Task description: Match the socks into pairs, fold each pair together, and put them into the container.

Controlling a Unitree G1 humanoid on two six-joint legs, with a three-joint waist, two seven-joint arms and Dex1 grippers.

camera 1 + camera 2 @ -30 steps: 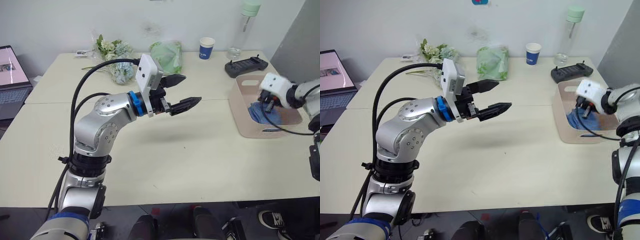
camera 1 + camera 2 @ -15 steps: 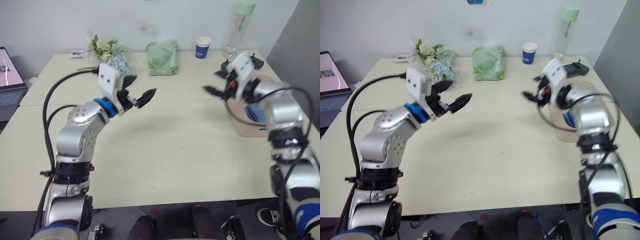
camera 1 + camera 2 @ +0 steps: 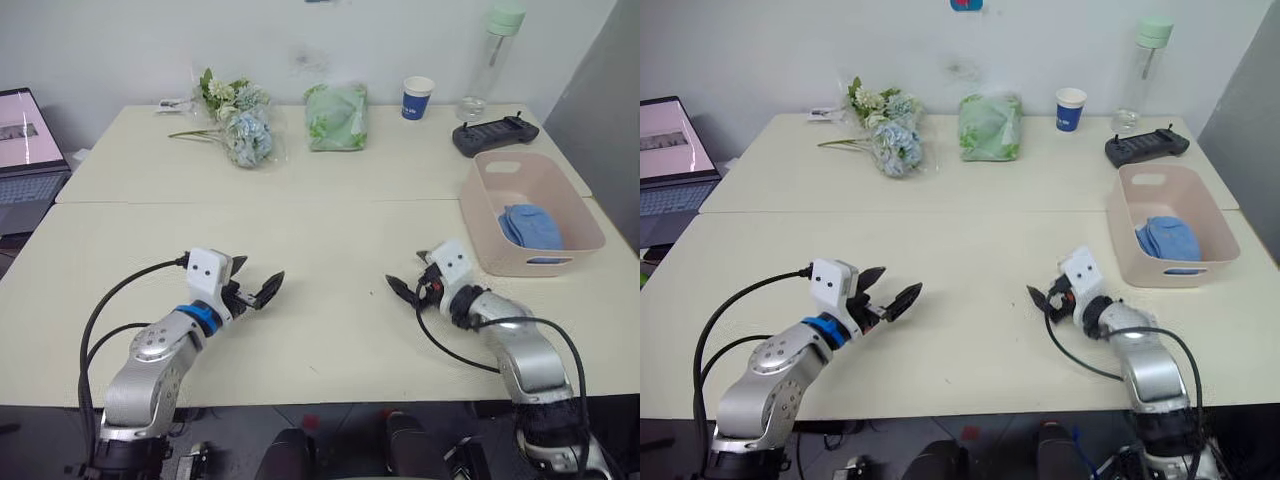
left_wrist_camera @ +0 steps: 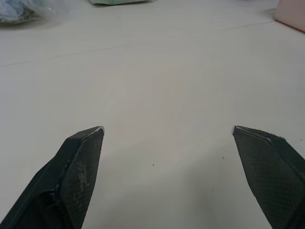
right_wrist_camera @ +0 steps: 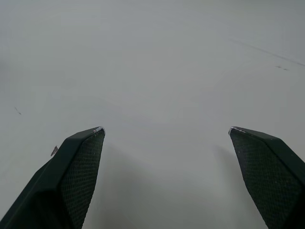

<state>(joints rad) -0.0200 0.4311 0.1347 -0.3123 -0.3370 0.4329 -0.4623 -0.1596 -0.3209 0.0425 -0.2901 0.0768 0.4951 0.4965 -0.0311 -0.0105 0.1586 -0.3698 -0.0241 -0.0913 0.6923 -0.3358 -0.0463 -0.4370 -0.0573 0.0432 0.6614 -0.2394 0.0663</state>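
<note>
Both arms are way lower than a second ago: the left gripper [image 3: 258,286] was up high over the middle of the table [image 3: 330,240], and now it's down near the front edge with fingers spread wide and holding nothing. The right gripper [image 3: 410,285] was reaching into the pink container [image 3: 478,235] back then; now it sits low over the table's front, clear of the bin, jaws wide apart and empty too. Light blue socks [image 3: 531,225] lie folded in the container at the table's right edge. Only blue fabric shows in there, and I can't tell how many socks that bundle is. Whatever's under it or behind the near wall is hidden.
</note>
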